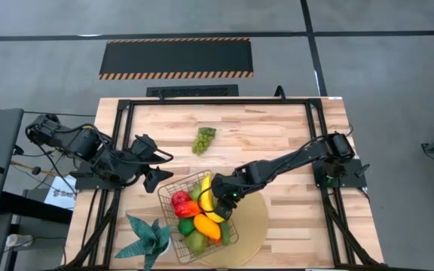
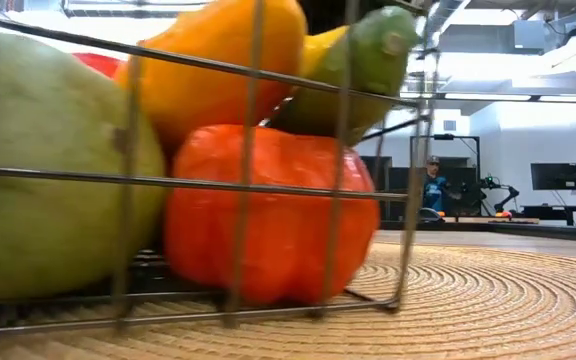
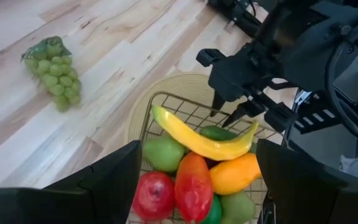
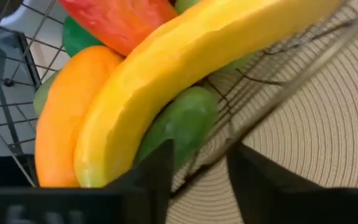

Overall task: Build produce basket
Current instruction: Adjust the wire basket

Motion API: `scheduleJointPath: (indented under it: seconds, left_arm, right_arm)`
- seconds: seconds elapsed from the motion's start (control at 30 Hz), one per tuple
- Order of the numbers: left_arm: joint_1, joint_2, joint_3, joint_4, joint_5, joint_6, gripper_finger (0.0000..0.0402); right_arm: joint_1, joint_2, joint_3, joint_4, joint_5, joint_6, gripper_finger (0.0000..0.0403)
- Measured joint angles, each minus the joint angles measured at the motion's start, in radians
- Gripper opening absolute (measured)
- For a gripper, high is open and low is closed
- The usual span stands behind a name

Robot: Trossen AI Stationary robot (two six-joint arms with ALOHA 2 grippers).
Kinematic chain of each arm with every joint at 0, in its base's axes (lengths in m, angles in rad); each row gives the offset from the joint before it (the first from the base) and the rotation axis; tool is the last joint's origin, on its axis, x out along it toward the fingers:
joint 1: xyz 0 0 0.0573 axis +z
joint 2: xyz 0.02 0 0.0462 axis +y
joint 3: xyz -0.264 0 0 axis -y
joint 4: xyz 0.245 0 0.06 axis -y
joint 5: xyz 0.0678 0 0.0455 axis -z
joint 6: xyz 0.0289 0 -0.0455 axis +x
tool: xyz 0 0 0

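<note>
The wire basket (image 1: 164, 197) stands on a round tan mat (image 1: 256, 220) near the table's front edge. It holds a yellow banana (image 3: 197, 140) lying across a red apple (image 3: 155, 194), a red-orange mango (image 3: 193, 186), a green apple (image 3: 165, 154), a cucumber (image 3: 216, 132) and other produce. Green grapes (image 1: 203, 139) lie on the bare table beyond the basket. My right gripper (image 3: 227, 113) points down over the basket's right side, by the banana's end. Its fingers stand a little apart with wire, mat and part of the cucumber showing between them. My left gripper (image 1: 151, 179) hangs open by the basket's far-left corner.
A teal leafy plant (image 1: 149, 237) stands left of the basket at the front edge. A black frame (image 1: 126, 113) borders the table top. Bare wood lies around the grapes (image 3: 55, 71). A person (image 2: 433, 185) stands far off in the room.
</note>
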State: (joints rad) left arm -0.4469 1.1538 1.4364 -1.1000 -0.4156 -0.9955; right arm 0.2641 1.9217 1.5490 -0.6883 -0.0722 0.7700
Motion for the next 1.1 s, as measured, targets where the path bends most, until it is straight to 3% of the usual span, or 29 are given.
scheduleJointPath:
  seconds: [0.17, 0.23, 0.5, 0.87, 0.97, 1.1]
  left_arm:
    - [0.000, 0.000, 0.000, 0.000, 0.000, 0.003, 0.0302]
    - [0.000, 0.000, 0.000, 0.000, 0.000, 0.003, 0.0302]
    - [0.000, 0.000, 0.000, -0.004, -0.001, 0.007, 0.0302]
    - [0.000, 0.000, 0.000, -0.008, -0.033, 0.030, 0.0302]
    - [0.001, 0.000, 0.000, -0.008, -0.036, 0.031, 0.0302]
    - [0.001, 0.000, 0.000, -0.009, -0.040, 0.031, 0.0302]
  right_arm:
    - [-0.005, -0.013, 0.000, 0.004, -0.008, 0.004, 0.0037]
    - [-0.011, -0.026, 0.001, 0.000, -0.033, -0.030, 0.0014]
    - [-0.025, -0.113, -0.002, -0.120, -0.051, -0.124, 0.0008]
    - [-0.072, -0.117, -0.006, -0.187, -0.094, -0.226, 0.0031]
    - [-0.081, -0.117, -0.015, -0.200, -0.091, -0.257, 0.0048]
    - [-0.087, -0.118, -0.016, -0.202, -0.080, -0.305, 0.0102]
